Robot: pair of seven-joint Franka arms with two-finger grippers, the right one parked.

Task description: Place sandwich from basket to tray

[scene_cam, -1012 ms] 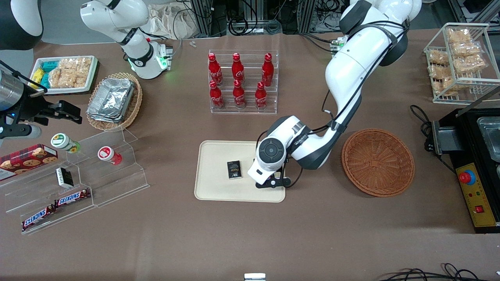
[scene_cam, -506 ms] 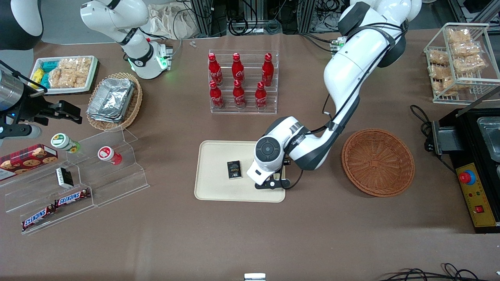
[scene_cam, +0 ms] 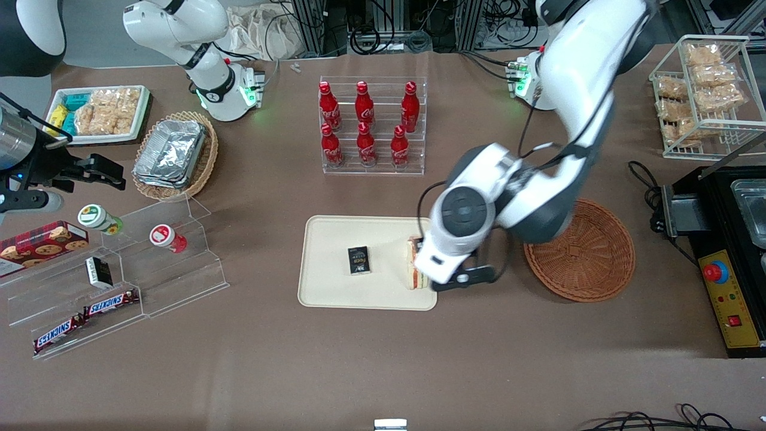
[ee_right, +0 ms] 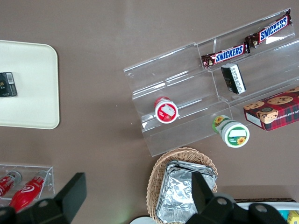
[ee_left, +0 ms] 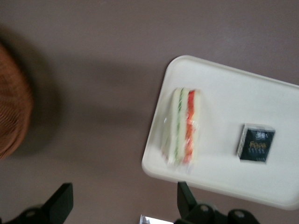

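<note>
The sandwich (scene_cam: 413, 264) lies on its side on the cream tray (scene_cam: 335, 287), at the tray's edge nearest the basket; its red and green layers show in the left wrist view (ee_left: 183, 125). My left gripper (scene_cam: 458, 276) hangs raised above the table between the tray and the round reddish-brown basket (scene_cam: 579, 248). It is open and empty (ee_left: 122, 205), with the sandwich apart from both fingers. The tray (ee_left: 224, 88) and the rim of the basket (ee_left: 11, 107) also show in the left wrist view.
A small black box (scene_cam: 358, 260) lies on the tray, toward the parked arm's end from the sandwich. A rack of red bottles (scene_cam: 371, 126) stands farther from the camera than the tray. An acrylic stepped shelf (scene_cam: 119, 269) and a tan foil-container basket (scene_cam: 173, 152) lie toward the parked arm's end.
My gripper has let go of the sandwich, risen, and moved off the tray toward the basket. The sandwich, hidden under the wrist before, now shows on the tray.
</note>
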